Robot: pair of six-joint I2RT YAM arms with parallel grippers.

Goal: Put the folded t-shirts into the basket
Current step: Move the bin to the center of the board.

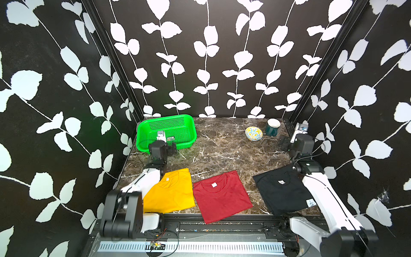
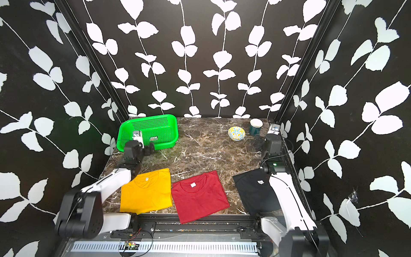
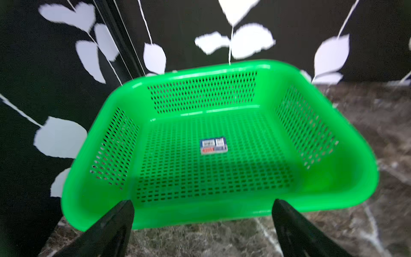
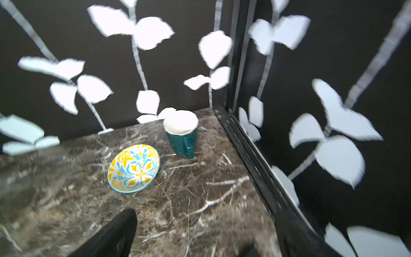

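Three folded t-shirts lie in a row along the table's front edge in both top views: yellow [image 1: 171,191] [image 2: 146,191], dark red [image 1: 222,195] [image 2: 200,195] and black [image 1: 282,191] [image 2: 253,193]. My arms cover one edge of the yellow and of the black shirt. The green basket [image 1: 169,123] [image 2: 153,123] stands empty at the back left, with only a sticker on its floor. My left gripper [image 1: 172,148] [image 3: 203,202] hangs open just in front of the basket's [image 3: 200,178] near wall. My right gripper [image 1: 282,141] [image 4: 191,231] is open over bare table at the right rear.
A patterned bowl [image 1: 254,133] [image 4: 133,168] and a dark green mug [image 1: 272,127] [image 4: 182,133] stand at the back right, just beyond my right gripper. A black frame rail [image 4: 255,155] runs along the right wall. Marble table [image 1: 222,151] separates shirts from basket.
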